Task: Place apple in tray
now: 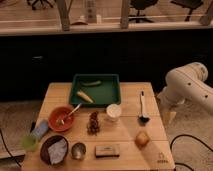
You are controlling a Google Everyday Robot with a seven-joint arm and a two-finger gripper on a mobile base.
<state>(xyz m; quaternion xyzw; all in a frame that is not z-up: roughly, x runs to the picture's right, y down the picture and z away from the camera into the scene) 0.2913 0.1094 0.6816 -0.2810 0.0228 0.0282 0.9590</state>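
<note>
The arm (187,85) comes in from the right and runs out of sight at that edge, so I see only its pale elbow and the part bending down. The pincer (168,115) hangs at its lower end, just off the right side of the counter (127,131). It is dim and small from here, and I cannot tell whether it is wide or narrow. It holds nothing that I can make out.

The apple (142,139) sits on the counter near the front right corner. It lies below and left of the pincer, near it but apart from it. It looks round and yellowish. I can find no long axis, and I cannot see its stem or which way it points.

The tray (107,92) is green and stands at the back middle of the counter, well apart from the apple. One yellowish piece and one green piece lie in it, but what they are is hard to tell. A cup (113,112) and a pale-handled utensil (142,107) lie between the tray and the apple.
</note>
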